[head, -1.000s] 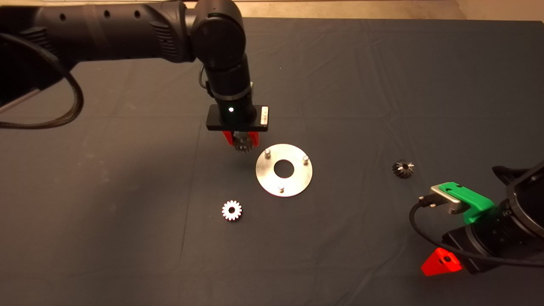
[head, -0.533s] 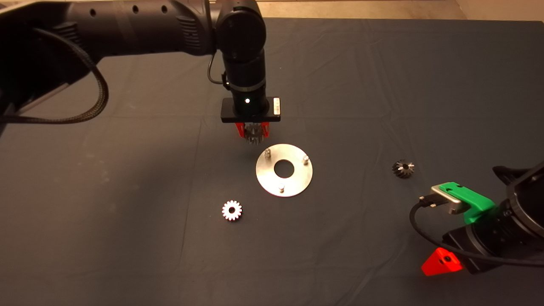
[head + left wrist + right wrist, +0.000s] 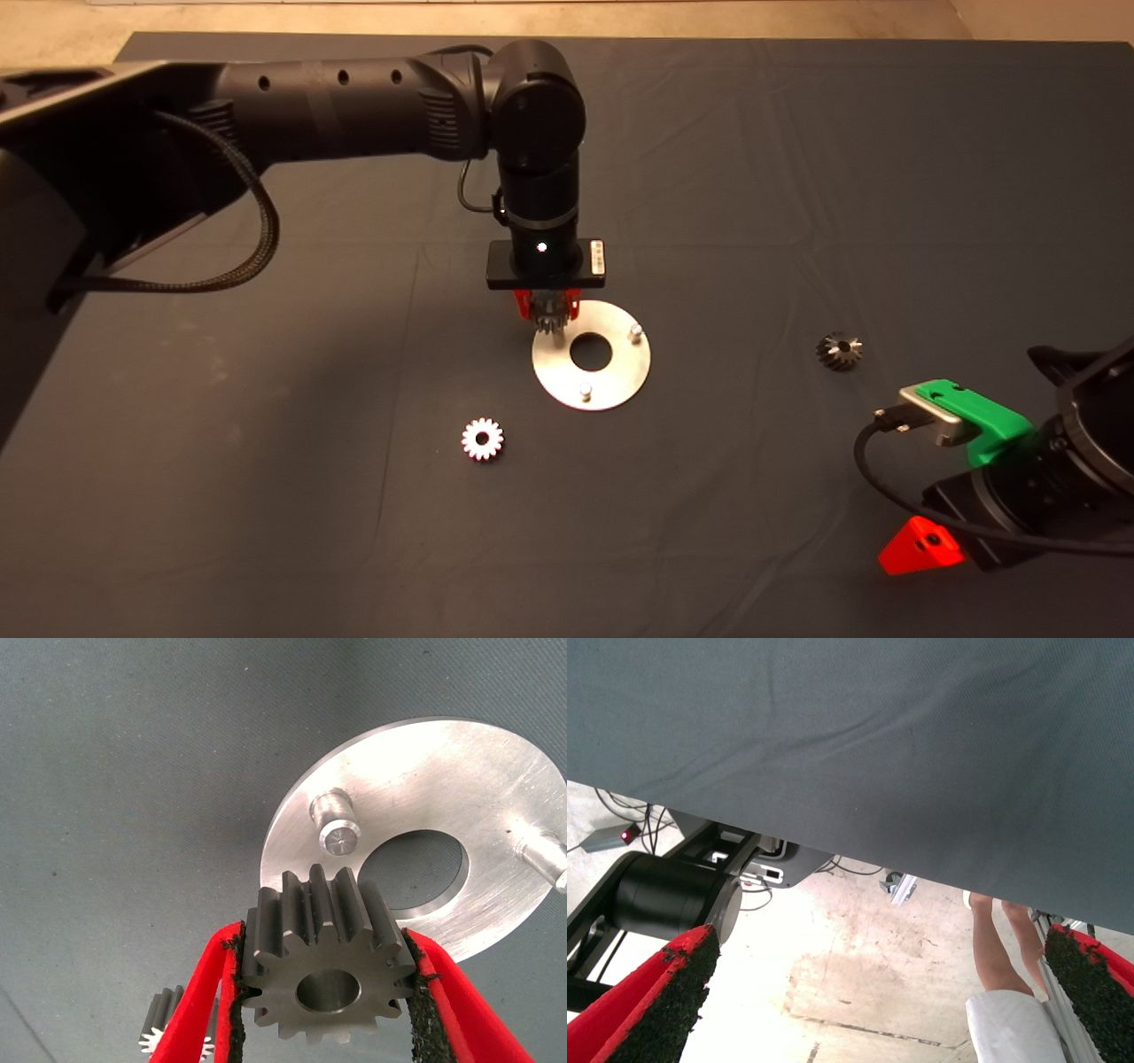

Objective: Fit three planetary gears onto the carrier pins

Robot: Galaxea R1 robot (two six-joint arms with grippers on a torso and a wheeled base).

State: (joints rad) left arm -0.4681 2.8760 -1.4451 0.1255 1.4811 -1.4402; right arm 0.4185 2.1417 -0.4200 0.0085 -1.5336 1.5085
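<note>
Since one second ago, our left gripper (image 3: 547, 308) has moved from beside the disc (image 3: 611, 388) to above its rim, over one carrier pin (image 3: 337, 825). We hold a dark gear (image 3: 324, 967) between our red fingers (image 3: 197, 989), which are closed on its two sides; it hangs just above this pin and is not yet on it. The other two pins (image 3: 634, 333) (image 3: 585, 390) are bare. One bright gear (image 3: 483, 439) lies on the mat (image 3: 266, 496) near the disc, and a dark gear (image 3: 838, 351) lies well apart from it. Our right gripper (image 3: 877, 1010) waits at the mat's edge, its fingers wide apart and holding nothing. A person's legs (image 3: 1001, 948) show on the floor beyond.
</note>
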